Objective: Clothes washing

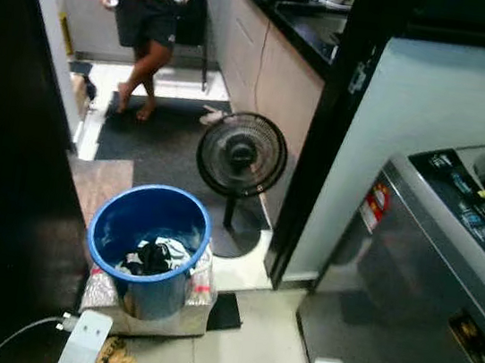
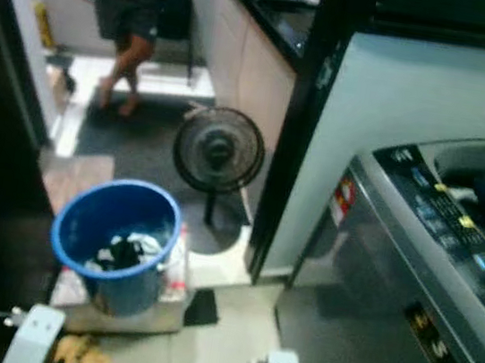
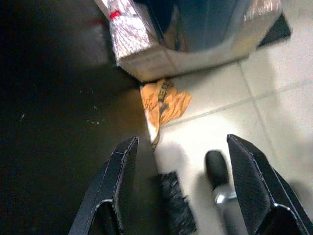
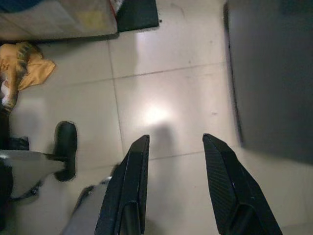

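Lower left of the head view, a blue bucket holds clothes; the washer stands right. Both grippers, left and right, hang spread over floor tiles.

Blue bucket, black-and-white clothes, orange cloth, grey washer

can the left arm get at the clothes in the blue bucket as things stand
Probably yes. The blue bucket stands open-topped just ahead on the robot's left, the clothes uncovered inside. The left gripper hangs open and empty over the floor beside it.
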{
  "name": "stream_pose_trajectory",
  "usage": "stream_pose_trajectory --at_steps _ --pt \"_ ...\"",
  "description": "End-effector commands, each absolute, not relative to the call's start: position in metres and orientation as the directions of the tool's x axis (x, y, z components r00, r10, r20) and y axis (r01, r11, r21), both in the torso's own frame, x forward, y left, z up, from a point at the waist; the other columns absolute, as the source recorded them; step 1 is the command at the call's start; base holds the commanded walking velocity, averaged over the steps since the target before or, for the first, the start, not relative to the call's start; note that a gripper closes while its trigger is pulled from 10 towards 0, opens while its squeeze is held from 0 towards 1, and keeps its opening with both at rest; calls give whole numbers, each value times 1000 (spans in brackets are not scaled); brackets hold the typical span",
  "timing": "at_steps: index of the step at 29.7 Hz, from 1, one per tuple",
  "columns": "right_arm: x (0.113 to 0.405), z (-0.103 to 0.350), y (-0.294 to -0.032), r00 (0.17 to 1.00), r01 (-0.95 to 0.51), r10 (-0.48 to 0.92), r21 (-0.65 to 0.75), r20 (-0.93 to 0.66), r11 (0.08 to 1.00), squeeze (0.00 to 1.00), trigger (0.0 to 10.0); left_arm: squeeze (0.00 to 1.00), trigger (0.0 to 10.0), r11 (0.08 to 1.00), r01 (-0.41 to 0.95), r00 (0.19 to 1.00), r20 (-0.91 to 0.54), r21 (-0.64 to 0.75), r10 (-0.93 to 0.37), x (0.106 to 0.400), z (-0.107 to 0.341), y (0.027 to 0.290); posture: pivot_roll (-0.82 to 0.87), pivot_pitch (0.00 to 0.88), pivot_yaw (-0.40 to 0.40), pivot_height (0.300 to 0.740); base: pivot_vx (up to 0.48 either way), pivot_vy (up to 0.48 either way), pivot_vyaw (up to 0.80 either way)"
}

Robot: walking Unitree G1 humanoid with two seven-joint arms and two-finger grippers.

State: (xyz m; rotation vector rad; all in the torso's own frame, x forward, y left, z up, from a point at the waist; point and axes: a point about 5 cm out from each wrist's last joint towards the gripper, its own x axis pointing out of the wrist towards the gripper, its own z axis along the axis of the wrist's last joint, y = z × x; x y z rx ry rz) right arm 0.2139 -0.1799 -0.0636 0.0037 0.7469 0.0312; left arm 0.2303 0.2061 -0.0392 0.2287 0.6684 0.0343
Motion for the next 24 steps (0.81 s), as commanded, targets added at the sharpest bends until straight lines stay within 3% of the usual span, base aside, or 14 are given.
stream_pose_trajectory --at_steps 1,6,16,24 --pt "222 -59 -173 762 -47 53 26 -646 999 0 10000 0 10000 970 42 775 -621 237 118 224 -44 209 69 0 -20 740 0 0 625" --pt "230 -53 -169 786 -64 68 29 -615 998 0 10000 0 10000 964 55 799 -590 260 113 230 -41 205 72 0 -21 740 360 0 125" --pt "228 -54 -167 784 -112 80 -13 -615 994 0 10000 0 10000 962 57 807 -580 265 112 229 -43 205 73 5 -24 740 451 0 679" --pt "229 -53 -167 791 -107 78 -12 -607 994 0 10000 0 10000 961 57 809 -577 271 115 228 -44 205 71 5 -23 740 451 0 0"
